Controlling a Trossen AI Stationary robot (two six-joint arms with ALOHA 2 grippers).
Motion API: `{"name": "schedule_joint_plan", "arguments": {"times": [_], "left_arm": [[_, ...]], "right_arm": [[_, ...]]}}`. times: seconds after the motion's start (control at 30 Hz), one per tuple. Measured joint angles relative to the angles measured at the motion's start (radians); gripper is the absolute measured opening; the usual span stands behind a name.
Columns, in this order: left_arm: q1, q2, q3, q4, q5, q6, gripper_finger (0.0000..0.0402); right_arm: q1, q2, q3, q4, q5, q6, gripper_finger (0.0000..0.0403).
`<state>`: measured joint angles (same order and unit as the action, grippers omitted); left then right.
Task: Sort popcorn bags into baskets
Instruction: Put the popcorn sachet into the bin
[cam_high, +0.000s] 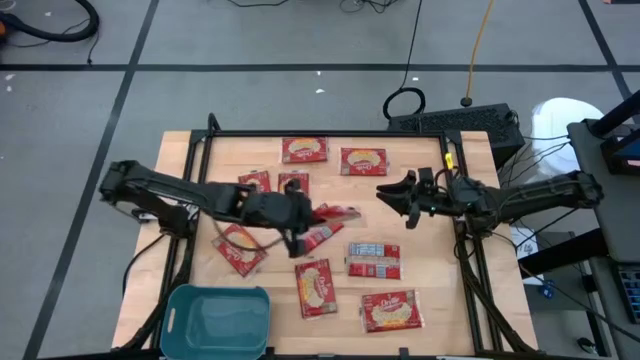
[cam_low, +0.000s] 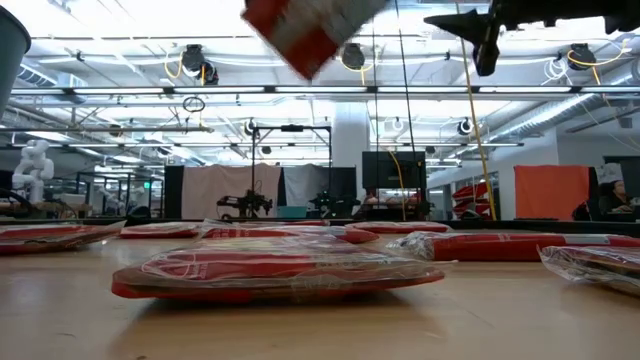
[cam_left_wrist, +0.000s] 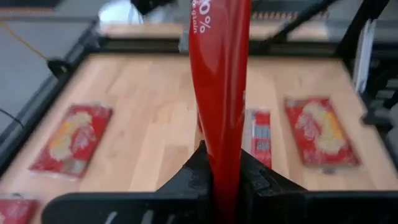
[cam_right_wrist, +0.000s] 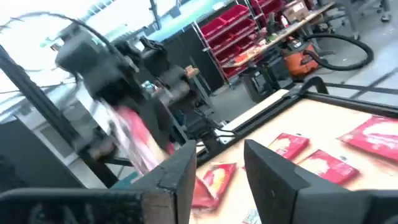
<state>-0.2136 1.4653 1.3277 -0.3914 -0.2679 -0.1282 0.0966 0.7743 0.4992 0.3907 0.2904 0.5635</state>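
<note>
Left gripper (cam_high: 297, 243) fingers clenched on a bag (cam_high: 333, 214) above the desk (cam_high: 432, 250), right gripper (cam_high: 397, 200) fingers apparently spread, empty, bin (cam_high: 217, 321) near the front edge.

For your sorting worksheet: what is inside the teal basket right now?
The teal basket at the table's near-left corner shows only its bare floor; no popcorn bags inside. The left gripper holds one popcorn bag above the table, not yet over it.

A: Where are the popcorn bags (cam_high: 384, 311)?
B: Flat red packets strewn over the tabletop (cam_high: 460, 305) — one shows its blue-white side, one hangs edge-up, lifted above the middle.
A: The basket (cam_high: 216, 320)?
B: Teal, near corner — empty.
</note>
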Motion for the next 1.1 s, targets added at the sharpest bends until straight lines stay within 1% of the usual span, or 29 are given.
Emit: {"name": "schedule_joint_plan", "arguments": {"times": [0.07,0.23,0.37,0.43,0.53,0.63,0.73,0.8,0.87,0.93,1.0,1.1], "left_arm": [[-0.015,-0.056,0.000,-0.049,-0.021,-0.020,0.0027],[-0.052,-0.181,0.000,-0.101,-0.046,-0.077,0.0018],[-0.084,-0.252,0.000,-0.103,-0.053,-0.109,0.0026],[-0.100,-0.284,0.000,-0.083,-0.055,-0.098,0.0030],[-0.123,-0.328,0.000,-0.068,-0.059,-0.045,0.0027],[-0.138,-0.374,0.000,-0.102,-0.057,-0.026,0.0019],[-0.145,-0.421,-0.001,-0.152,-0.056,-0.021,0.0020],[-0.146,-0.445,-0.001,-0.171,-0.059,0.006,0.0027],[-0.137,-0.473,-0.002,-0.190,-0.058,0.032,0.0032],[-0.124,-0.504,-0.002,-0.216,-0.055,0.022,0.0031],[-0.115,-0.541,-0.002,-0.259,-0.057,-0.030,0.0026],[-0.111,-0.585,-0.002,-0.357,-0.058,-0.162,0.0019]], "right_arm": [[0.000,0.006,0.000,-0.016,0.001,0.035,0.0134],[0.002,0.023,0.000,-0.089,-0.003,0.153,0.0134],[0.004,0.048,0.000,-0.084,-0.003,0.203,0.0134],[0.003,0.057,0.000,-0.065,-0.009,0.218,0.0134],[0.003,0.065,0.000,-0.006,-0.098,0.219,0.0134],[0.016,0.087,0.031,0.009,-0.112,0.283,0.0135],[0.034,0.130,0.130,-0.052,-0.108,0.268,0.0135],[0.041,0.166,0.226,-0.153,-0.105,0.242,0.0135],[0.044,0.221,0.325,-0.243,-0.074,0.228,0.0135],[0.043,0.277,0.416,-0.294,-0.036,0.220,0.0135],[0.043,0.339,0.506,-0.300,-0.003,0.196,0.0135],[0.042,0.431,0.630,-0.299,0.024,0.175,0.0135]]}}
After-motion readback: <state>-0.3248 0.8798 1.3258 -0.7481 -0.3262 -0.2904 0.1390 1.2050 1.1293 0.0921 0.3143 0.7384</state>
